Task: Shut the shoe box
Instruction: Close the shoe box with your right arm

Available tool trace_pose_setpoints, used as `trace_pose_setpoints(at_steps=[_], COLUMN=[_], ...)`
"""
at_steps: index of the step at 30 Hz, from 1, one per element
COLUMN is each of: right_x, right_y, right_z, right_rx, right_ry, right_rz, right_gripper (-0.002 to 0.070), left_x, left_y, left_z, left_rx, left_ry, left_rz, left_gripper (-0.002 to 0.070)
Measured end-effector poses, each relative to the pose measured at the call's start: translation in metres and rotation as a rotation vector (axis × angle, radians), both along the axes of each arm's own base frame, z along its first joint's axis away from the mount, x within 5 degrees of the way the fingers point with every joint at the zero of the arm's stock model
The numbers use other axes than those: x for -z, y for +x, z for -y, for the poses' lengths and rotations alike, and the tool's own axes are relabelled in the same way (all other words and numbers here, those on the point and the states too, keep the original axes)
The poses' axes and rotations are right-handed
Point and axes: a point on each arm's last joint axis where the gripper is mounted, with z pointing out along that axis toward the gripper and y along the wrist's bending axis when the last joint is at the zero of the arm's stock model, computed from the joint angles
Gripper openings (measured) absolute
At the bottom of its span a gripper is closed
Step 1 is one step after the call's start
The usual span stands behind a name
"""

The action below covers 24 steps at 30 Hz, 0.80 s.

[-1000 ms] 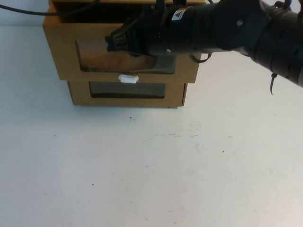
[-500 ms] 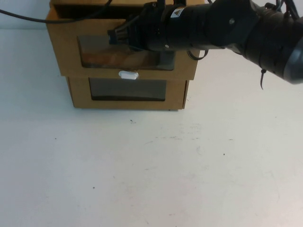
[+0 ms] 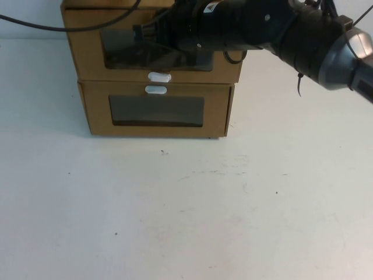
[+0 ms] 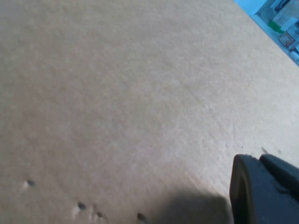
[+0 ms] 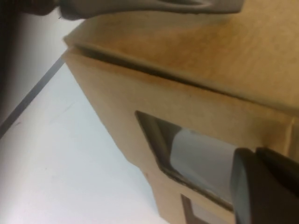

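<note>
The shoe box (image 3: 87,58) is the upper of two stacked brown cardboard boxes, with a clear window and a white oval tab (image 3: 158,77) below it. Its front stands about flush with the box underneath. My right gripper (image 3: 141,34) reaches in from the right, shut, its tip against the window area of the front. In the right wrist view, the shoe box (image 5: 196,107) fills the frame beside the right gripper (image 5: 264,186). The left gripper (image 4: 264,191) is close against plain cardboard (image 4: 121,93); it is out of the high view.
The lower cardboard box (image 3: 96,111) carries its white tab (image 3: 155,89) above its own window. A black cable (image 3: 35,24) runs in from the far left. The white table (image 3: 186,210) spreads out in front of the boxes. A grey elongated part (image 5: 149,5) shows over the box top.
The shoe box's front has slid back, away from the camera, until level with the lower box, whose tab now shows. My right gripper moved back with it.
</note>
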Motion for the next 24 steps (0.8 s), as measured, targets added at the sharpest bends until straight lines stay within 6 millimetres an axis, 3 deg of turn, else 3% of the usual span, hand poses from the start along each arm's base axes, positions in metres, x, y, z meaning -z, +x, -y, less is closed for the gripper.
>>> trace_pose_setpoints(at_steps=[9,16,20,24], right_x=[0.009,0.012,0.001,-0.029], right_y=[0.019,0.016,0.005,-0.017], right_z=[0.005,0.008,0.012,0.020], right_rx=[0.027,-0.024,-0.082,-0.139], right_ry=[0.051,0.027,0.001,-0.009], right_rz=[-0.045,-0.120,-0.157,-0.148], right_gripper=[-0.0013,-0.0013,-0.0013,-0.0013], left_x=[0.000,-0.004,-0.028,-0.067], left_y=[0.000,-0.002,-0.018,-0.048], left_z=[0.000,0.000,-0.004,-0.009], left_rx=[0.000,-0.002,-0.024,-0.035], left_ry=[0.000,-0.005,0.041,0.099], left_rz=[0.000,0.004,0.063,0.188], left_gripper=[-0.0005,-0.0005,-0.0005,-0.0005])
